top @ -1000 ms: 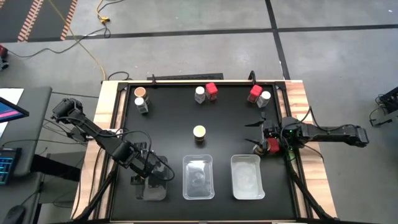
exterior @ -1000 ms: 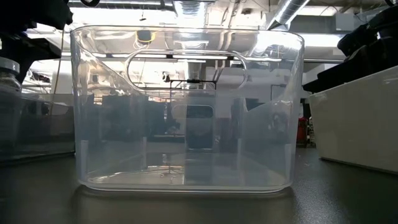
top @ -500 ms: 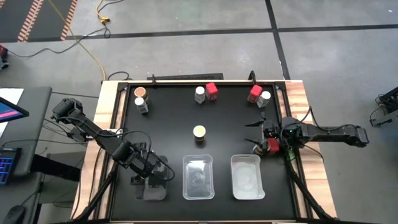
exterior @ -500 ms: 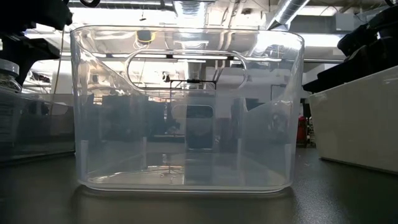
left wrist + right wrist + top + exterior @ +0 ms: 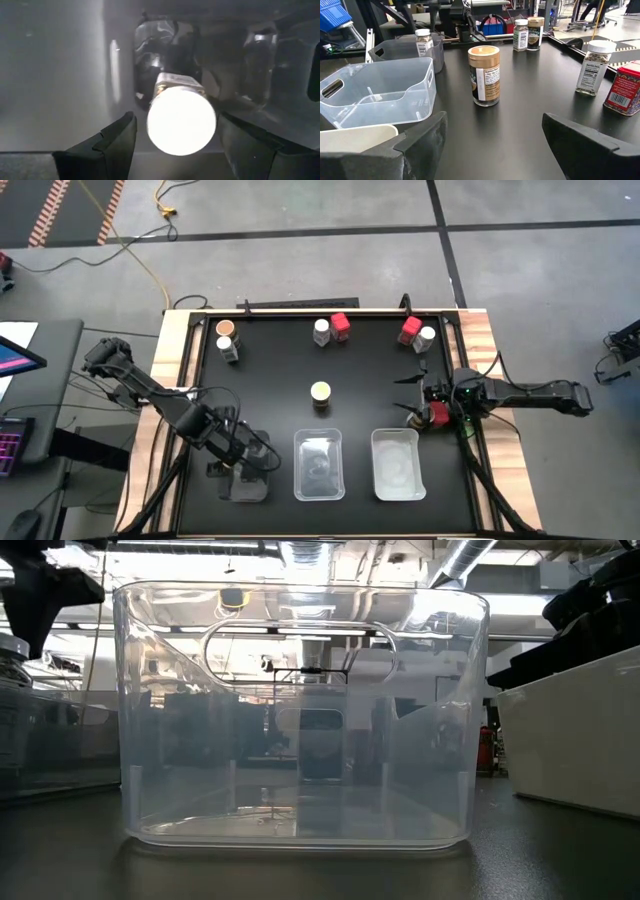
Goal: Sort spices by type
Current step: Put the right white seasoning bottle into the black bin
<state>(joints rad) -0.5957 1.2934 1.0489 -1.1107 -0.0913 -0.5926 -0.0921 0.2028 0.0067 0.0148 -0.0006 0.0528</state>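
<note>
My left gripper (image 5: 240,465) hangs open, pointing down over the left clear tray (image 5: 243,488). A white-capped spice jar (image 5: 181,122) stands upright on that tray's floor. The fingers (image 5: 117,140) are on either side of its cap without touching it. Other spices stand on the black table. A yellow-lidded jar (image 5: 320,391) is at the middle. A tan-lidded jar (image 5: 225,327) and a white-capped one (image 5: 229,348) are at the far left. A white-capped jar (image 5: 321,330) and a red-capped one (image 5: 341,325) stand at the far middle. My right gripper (image 5: 412,395) rests open at the right edge.
Two more trays, the middle one (image 5: 319,465) and the right one (image 5: 395,463), stand along the near edge. A red-capped jar (image 5: 410,330) and a white-capped jar (image 5: 427,337) stand at the far right. Bare table lies between the yellow-lidded jar and the far row.
My left gripper has risen straight up off the white-capped jar, which stays standing in the left tray.
</note>
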